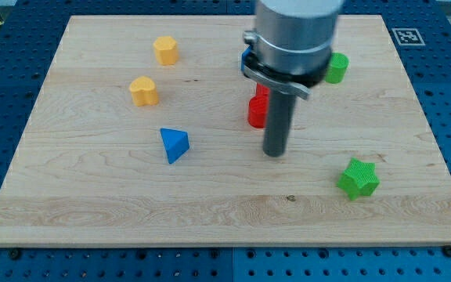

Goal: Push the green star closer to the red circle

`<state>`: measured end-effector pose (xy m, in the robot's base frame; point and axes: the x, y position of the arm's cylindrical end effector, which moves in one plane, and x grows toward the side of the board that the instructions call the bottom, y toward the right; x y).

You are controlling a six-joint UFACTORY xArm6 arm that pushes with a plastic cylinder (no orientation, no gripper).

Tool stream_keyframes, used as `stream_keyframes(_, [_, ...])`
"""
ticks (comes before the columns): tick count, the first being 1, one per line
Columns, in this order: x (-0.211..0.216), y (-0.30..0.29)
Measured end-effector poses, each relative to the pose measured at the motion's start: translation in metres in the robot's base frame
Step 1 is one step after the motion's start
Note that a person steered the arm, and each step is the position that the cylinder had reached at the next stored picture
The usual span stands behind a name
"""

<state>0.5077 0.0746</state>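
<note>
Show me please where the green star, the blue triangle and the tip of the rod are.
green star [358, 178], camera view, middle of its top face
blue triangle [174, 144], camera view, its centre
my tip [274, 153], camera view, the rod's very end

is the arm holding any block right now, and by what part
Nothing is held. My tip rests on bare board, just below the red block and up-left of the green star, touching neither.
</note>
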Motion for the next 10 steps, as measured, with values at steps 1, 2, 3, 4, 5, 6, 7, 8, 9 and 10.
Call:
stream_keyframes(1, [0.000, 0.027])
stream_keyframes(2, [-0.007, 0.068])
stream_keyframes(3, [-0.008, 0.117])
stream_keyframes(4, [0.003, 0.148])
stream_keyframes(5, [0.044, 0.147])
stream_keyframes(6, [0.075, 0.139])
stream_keyframes(7, [0.058, 0.119])
stream_keyframes(8, [0.041, 0.102])
stream_keyframes(9, [0.039, 0.095])
stream_keyframes(10, [0.027, 0.072])
